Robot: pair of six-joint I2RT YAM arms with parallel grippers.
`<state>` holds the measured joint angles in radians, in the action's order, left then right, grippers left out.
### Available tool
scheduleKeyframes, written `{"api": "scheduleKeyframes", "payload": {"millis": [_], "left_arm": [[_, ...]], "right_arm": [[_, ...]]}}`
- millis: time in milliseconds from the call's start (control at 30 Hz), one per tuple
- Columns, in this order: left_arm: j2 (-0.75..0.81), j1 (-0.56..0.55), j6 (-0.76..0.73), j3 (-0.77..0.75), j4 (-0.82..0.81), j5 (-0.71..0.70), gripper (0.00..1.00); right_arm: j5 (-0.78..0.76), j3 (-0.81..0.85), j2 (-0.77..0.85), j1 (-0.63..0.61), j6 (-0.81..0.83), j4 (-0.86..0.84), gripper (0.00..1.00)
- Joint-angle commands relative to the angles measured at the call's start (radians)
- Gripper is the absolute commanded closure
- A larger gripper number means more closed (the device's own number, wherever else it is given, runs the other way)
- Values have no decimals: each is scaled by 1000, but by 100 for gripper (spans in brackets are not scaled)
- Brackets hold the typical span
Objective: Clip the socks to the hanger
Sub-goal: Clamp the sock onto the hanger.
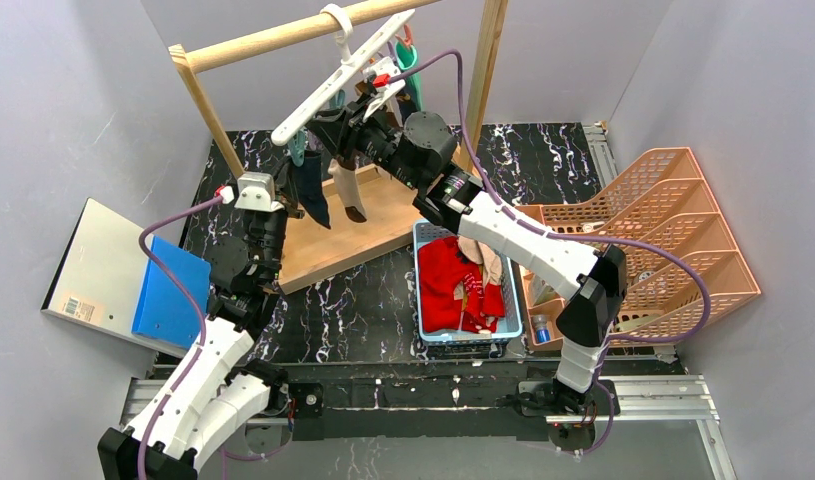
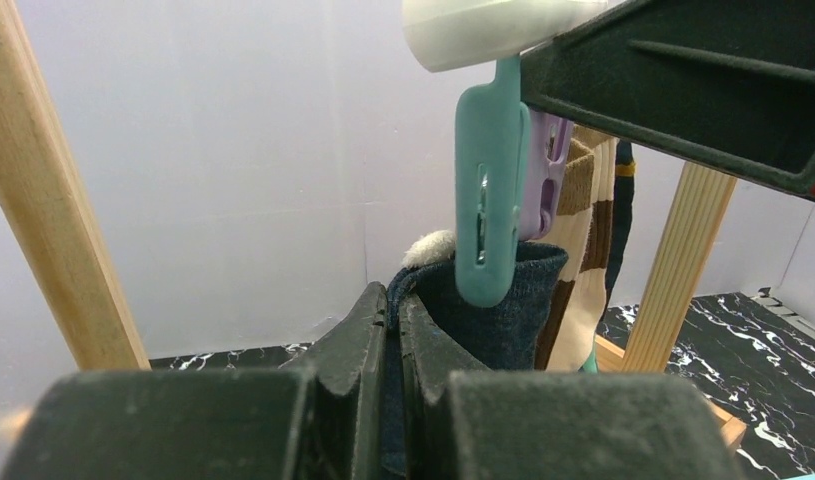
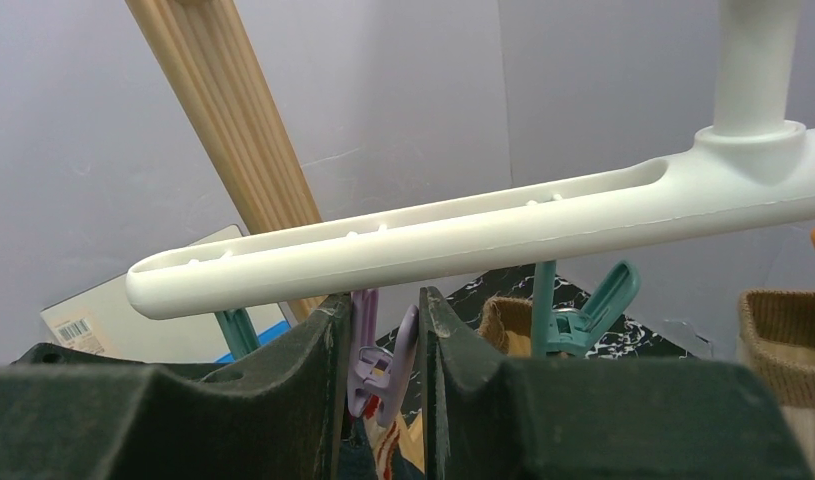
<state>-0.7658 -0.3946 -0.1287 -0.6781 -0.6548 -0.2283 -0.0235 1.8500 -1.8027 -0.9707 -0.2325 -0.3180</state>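
The white hanger [image 1: 355, 66] hangs by its hook from the wooden rail, tilted down to the left. My left gripper [image 2: 395, 290] is shut on the cuff of a dark navy sock [image 2: 503, 322], held up under the bar's left end. A teal clip [image 2: 491, 200] overlaps that cuff; I cannot tell whether it bites. My right gripper [image 3: 383, 300] is shut on a purple clip [image 3: 388, 362] under the hanger bar [image 3: 433, 240], both fingers pressing its levers. A brown-and-beige banded sock [image 2: 586, 240] hangs behind. In the top view the left gripper [image 1: 295, 186] and right gripper [image 1: 325, 126] are close together.
The wooden rack [image 1: 273, 38] stands on a wood base [image 1: 333, 245]. A blue basket [image 1: 421, 300] holds red and beige socks [image 1: 453, 285]. An orange tiered rack [image 1: 673, 220] sits at right. A blue box [image 1: 173, 290] lies on a grey panel at left.
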Motion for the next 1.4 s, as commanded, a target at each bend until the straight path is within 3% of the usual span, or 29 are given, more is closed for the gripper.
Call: {"api": "scheduleKeyframes", "payload": {"millis": [0, 1367], "left_arm": [[3, 5, 4, -21, -51, -20, 100], [7, 6, 9, -49, -70, -14, 100]], "right_arm": [[14, -17, 41, -5, -4, 4, 99], [43, -46, 46, -5, -3, 5, 99]]}}
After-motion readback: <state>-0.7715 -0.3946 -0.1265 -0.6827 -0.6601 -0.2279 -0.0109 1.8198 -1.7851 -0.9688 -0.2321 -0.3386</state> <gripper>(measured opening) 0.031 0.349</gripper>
